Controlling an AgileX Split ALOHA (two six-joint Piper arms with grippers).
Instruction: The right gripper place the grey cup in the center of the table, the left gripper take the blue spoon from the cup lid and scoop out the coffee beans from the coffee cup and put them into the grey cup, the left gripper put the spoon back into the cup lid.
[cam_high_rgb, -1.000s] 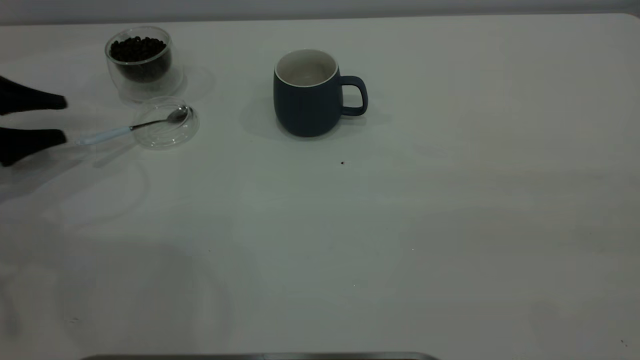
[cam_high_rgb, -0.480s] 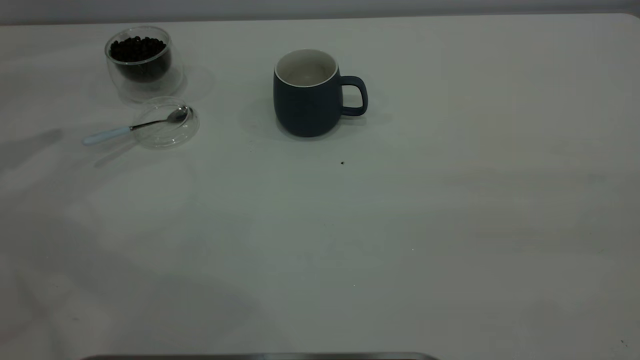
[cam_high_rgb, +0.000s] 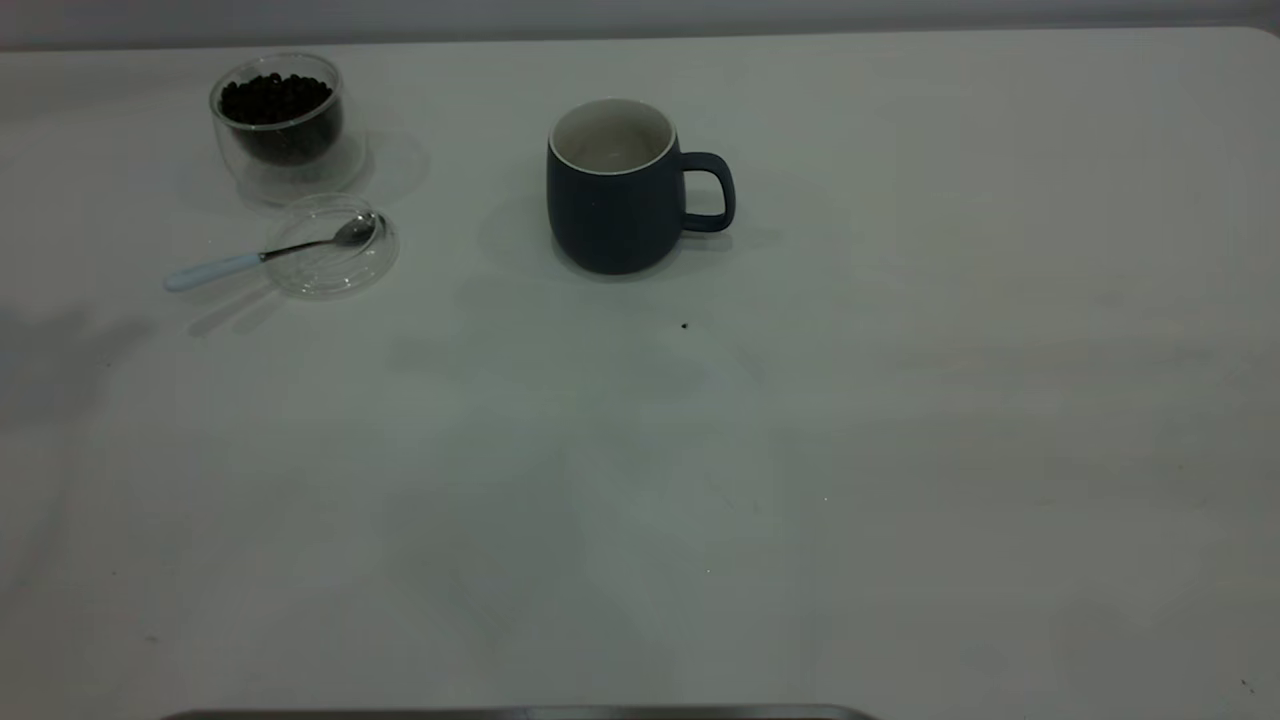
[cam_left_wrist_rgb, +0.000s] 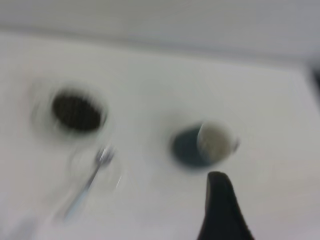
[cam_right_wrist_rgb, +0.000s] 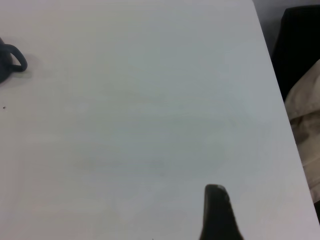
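The grey cup (cam_high_rgb: 612, 205) stands upright on the table (cam_high_rgb: 700, 480), back of centre, handle to the right; the inside that shows is white. The coffee cup (cam_high_rgb: 282, 125) at the back left holds coffee beans (cam_high_rgb: 275, 98). Just in front of it lies the cup lid (cam_high_rgb: 335, 262). The blue spoon (cam_high_rgb: 262, 256) rests with its bowl in the lid and its handle out to the left. Neither gripper shows in the exterior view. The left gripper (cam_left_wrist_rgb: 218, 181) hangs high above the table, away from cup (cam_left_wrist_rgb: 192, 150), spoon (cam_left_wrist_rgb: 90, 182) and beans (cam_left_wrist_rgb: 76, 111). The right gripper (cam_right_wrist_rgb: 216, 192) hovers over bare table.
A tiny dark speck (cam_high_rgb: 684, 325) lies in front of the grey cup. A dark metal edge (cam_high_rgb: 520, 713) runs along the table's front. In the right wrist view the cup's handle (cam_right_wrist_rgb: 12, 60) shows far off, and the table edge (cam_right_wrist_rgb: 280, 100) has dark and beige things beyond it.
The left gripper, open beside the spoon's handle a second ago, has drawn back out of the exterior view. Spoon, lid and both cups have not moved.
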